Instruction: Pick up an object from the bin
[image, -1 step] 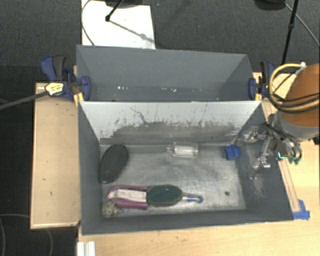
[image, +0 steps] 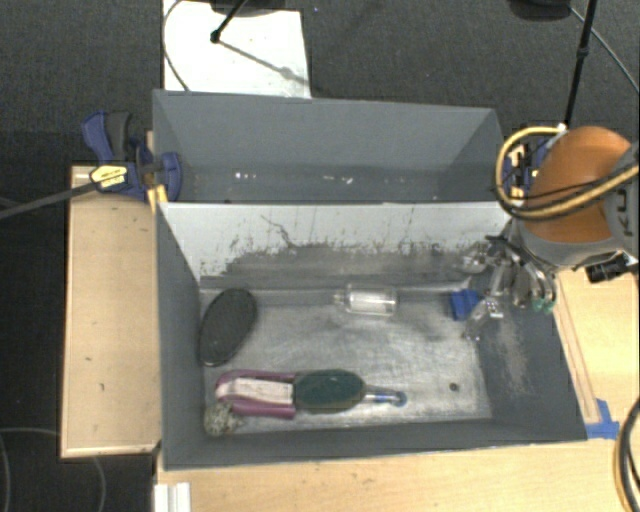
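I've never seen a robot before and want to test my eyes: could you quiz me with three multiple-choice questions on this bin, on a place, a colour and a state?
1. Where in the bin does the dark oval pebble lie? A) by the left wall B) right front corner C) middle front
2. What colour is the small thing nearest the hand? A) red B) blue C) yellow
3. How is the clear bottle? A) upright B) lying on its side C) lifted by the hand
Answers: 1 A, it rests at the left; 2 B, a blue piece sits beside the hand; 3 B, it lies lengthwise near the back wall.
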